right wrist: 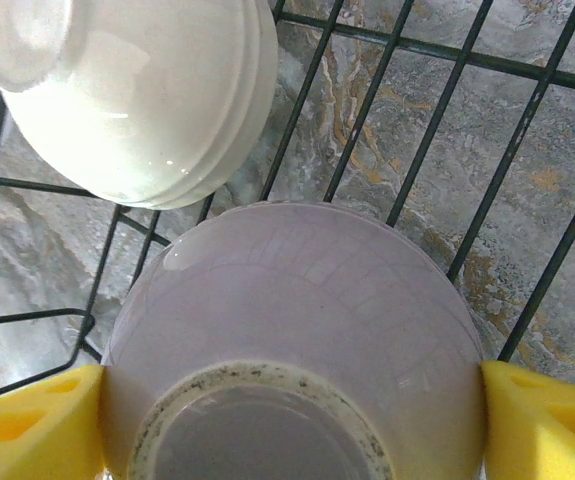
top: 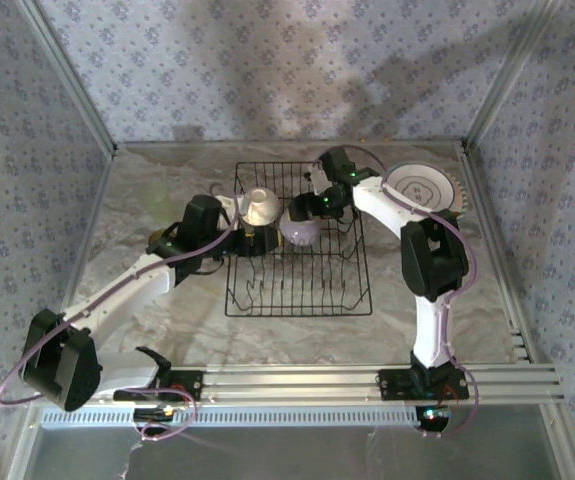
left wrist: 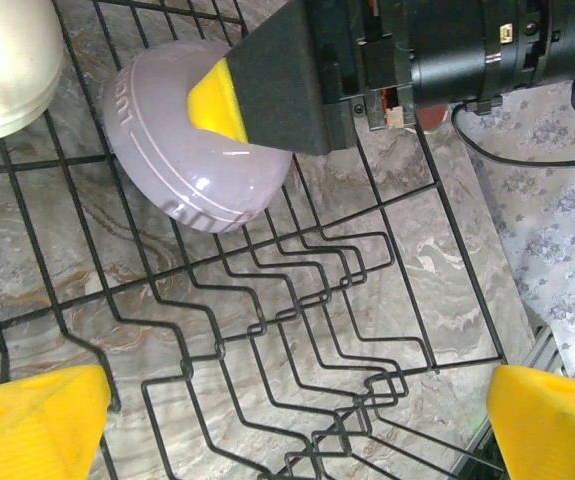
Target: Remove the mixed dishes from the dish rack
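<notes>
The black wire dish rack (top: 302, 285) sits mid-table. At its back, a lilac bowl (right wrist: 297, 300) lies upside down next to a cream bowl (right wrist: 137, 90). My right gripper (right wrist: 287, 430) is shut on the lilac bowl, a yellow pad pressed on each side. From the top external view this gripper (top: 317, 208) reaches in from the right over the lilac bowl (top: 302, 232) and beside the cream bowl (top: 260, 207). My left gripper (left wrist: 297, 420) hangs open over bare rack wires (left wrist: 297, 300), with the lilac bowl (left wrist: 167, 140) further off. I cannot make out the olive-brown cup.
A round plate (top: 422, 187) with a ringed face and striped rim lies on the table at the back right, beside the right arm. The front half of the rack holds only upright prongs. Patterned walls and metal posts enclose the table.
</notes>
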`<action>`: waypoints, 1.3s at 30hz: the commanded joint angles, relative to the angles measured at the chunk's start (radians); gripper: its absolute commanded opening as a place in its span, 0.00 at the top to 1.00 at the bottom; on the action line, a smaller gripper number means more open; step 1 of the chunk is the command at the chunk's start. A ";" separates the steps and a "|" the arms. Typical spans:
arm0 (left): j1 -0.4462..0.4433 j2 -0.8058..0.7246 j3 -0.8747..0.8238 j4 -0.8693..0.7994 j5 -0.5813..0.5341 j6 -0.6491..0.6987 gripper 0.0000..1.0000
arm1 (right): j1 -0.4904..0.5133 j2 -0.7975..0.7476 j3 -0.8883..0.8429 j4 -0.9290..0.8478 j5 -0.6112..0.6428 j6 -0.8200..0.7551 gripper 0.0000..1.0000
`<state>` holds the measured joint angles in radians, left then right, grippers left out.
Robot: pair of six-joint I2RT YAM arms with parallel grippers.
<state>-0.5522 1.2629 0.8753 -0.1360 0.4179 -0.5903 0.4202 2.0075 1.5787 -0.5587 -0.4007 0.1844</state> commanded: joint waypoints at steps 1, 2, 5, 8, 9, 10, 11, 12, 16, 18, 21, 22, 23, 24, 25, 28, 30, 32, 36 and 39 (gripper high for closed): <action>-0.005 0.045 0.066 0.021 0.021 0.002 0.06 | -0.049 0.017 -0.075 -0.078 -0.061 0.051 0.38; -0.004 0.060 0.077 0.026 0.027 0.004 0.07 | -0.056 0.012 -0.085 -0.061 -0.078 0.057 0.38; -0.004 0.104 0.108 0.046 0.041 0.008 0.12 | -0.087 -0.004 -0.124 0.015 -0.147 0.093 0.38; 0.001 0.154 0.138 0.066 0.075 0.009 0.19 | -0.109 -0.021 -0.161 0.078 -0.208 0.133 0.39; 0.004 0.175 0.149 0.075 0.100 0.006 0.20 | -0.116 -0.028 -0.174 0.096 -0.225 0.142 0.39; 0.009 0.197 0.158 0.087 0.123 -0.003 0.22 | -0.121 -0.035 -0.182 0.115 -0.239 0.154 0.39; 0.013 0.214 0.167 0.097 0.141 -0.011 0.24 | -0.128 -0.040 -0.189 0.127 -0.251 0.162 0.39; 0.017 0.232 0.174 0.110 0.160 -0.018 0.25 | -0.135 -0.048 -0.197 0.140 -0.265 0.171 0.39; 0.038 0.281 0.182 0.171 0.204 -0.041 0.28 | -0.161 -0.068 -0.225 0.204 -0.330 0.218 0.39; 0.058 0.306 0.181 0.210 0.234 -0.068 0.29 | -0.172 -0.070 -0.235 0.240 -0.363 0.246 0.39; 0.078 0.341 0.192 0.226 0.250 -0.075 0.29 | -0.183 -0.064 -0.241 0.269 -0.385 0.271 0.39; 0.083 0.359 0.201 0.225 0.257 -0.074 0.30 | -0.185 -0.063 -0.242 0.277 -0.396 0.277 0.39; 0.086 0.374 0.212 0.224 0.268 -0.070 0.31 | -0.187 -0.061 -0.246 0.289 -0.405 0.286 0.39; 0.086 0.392 0.225 0.218 0.275 -0.062 0.32 | -0.188 -0.061 -0.252 0.308 -0.419 0.299 0.39; 0.086 0.410 0.234 0.212 0.276 -0.052 0.32 | -0.193 -0.060 -0.259 0.328 -0.431 0.313 0.39; 0.089 0.469 0.262 0.220 0.294 -0.056 0.37 | -0.200 -0.058 -0.267 0.363 -0.456 0.340 0.39; 0.089 0.499 0.269 0.250 0.303 -0.074 0.39 | -0.205 -0.056 -0.270 0.378 -0.466 0.356 0.39; 0.089 0.525 0.277 0.271 0.303 -0.093 0.40 | -0.209 -0.056 -0.275 0.392 -0.475 0.366 0.39; 0.085 0.576 0.300 0.308 0.314 -0.123 0.41 | -0.216 -0.055 -0.284 0.413 -0.490 0.385 0.39; 0.080 0.606 0.321 0.326 0.315 -0.135 0.42 | -0.217 -0.050 -0.284 0.417 -0.494 0.388 0.39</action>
<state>-0.4664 1.8530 1.1511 0.1276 0.6991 -0.7025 0.2222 1.9484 1.3033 -0.1600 -0.8585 0.5461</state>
